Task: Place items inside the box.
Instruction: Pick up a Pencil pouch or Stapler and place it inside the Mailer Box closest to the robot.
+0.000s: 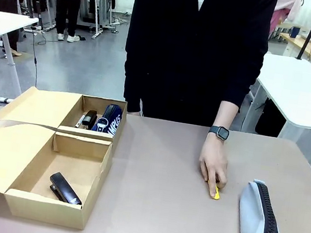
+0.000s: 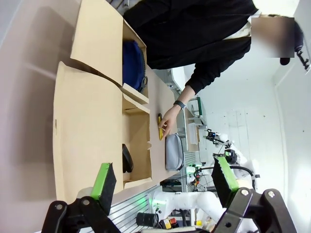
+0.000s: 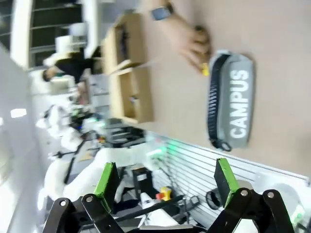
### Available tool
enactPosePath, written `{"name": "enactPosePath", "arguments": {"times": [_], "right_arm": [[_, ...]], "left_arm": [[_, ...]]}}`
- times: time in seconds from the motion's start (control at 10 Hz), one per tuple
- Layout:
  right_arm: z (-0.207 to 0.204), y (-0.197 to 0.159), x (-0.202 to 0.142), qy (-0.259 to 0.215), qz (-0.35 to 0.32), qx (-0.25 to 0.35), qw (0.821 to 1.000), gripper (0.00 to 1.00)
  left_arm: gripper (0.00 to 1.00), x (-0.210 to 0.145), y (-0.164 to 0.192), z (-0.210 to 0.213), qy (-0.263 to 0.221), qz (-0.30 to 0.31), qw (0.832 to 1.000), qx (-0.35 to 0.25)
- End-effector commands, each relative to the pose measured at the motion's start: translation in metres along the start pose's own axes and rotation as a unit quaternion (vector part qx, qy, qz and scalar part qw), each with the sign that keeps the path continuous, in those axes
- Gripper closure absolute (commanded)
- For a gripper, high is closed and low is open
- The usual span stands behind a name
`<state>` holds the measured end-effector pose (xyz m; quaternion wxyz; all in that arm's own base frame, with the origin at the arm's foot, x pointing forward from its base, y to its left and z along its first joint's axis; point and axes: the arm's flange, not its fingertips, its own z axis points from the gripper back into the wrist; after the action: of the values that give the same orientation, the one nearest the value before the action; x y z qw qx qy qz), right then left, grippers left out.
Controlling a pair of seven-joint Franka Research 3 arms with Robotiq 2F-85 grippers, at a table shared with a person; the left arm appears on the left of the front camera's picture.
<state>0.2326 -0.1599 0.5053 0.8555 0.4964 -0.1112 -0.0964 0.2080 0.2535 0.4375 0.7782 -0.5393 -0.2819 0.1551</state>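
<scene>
Fingers (image 2: 103, 180) of the left gripper (image 2: 163, 177) stand spread and empty; the right gripper (image 3: 165, 177) likewise. The black stapler (image 1: 64, 188) lies in the box's (image 1: 48, 209) near compartment, the navy pouch (image 1: 110, 118) in the far one. A person's hand (image 1: 213, 163) rests on the yellow utility knife (image 1: 216, 193), near the grey-blue pouch (image 1: 259, 223).

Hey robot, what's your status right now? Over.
Open, empty: left end effector, right end effector. In box: stapler, navy pouch. On table: grey pouch, knife. Person's hand on knife.
</scene>
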Motion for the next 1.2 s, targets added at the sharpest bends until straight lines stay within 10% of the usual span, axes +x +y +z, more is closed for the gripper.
{"name": "enactPosePath", "arguments": {"times": [0.0, 0.7, 1.1], "right_arm": [[-0.026, -0.010, 0.004, 0.031, 0.024, 0.038, 0.998, 0.00], [-0.087, 0.052, 0.019, 0.123, 0.068, -0.111, 0.984, 0.00], [-0.206, 0.087, 0.039, 0.267, 0.010, -0.347, 0.899, 0.00]], "left_arm": [[0.00, 0.001, -0.001, 0.000, -0.006, -0.009, 1.000, -0.010], [0.00, 0.001, -0.001, 0.000, -0.006, -0.009, 1.000, -0.010], [0.00, 0.001, -0.001, 0.000, -0.006, -0.009, 1.000, -0.010]]}}
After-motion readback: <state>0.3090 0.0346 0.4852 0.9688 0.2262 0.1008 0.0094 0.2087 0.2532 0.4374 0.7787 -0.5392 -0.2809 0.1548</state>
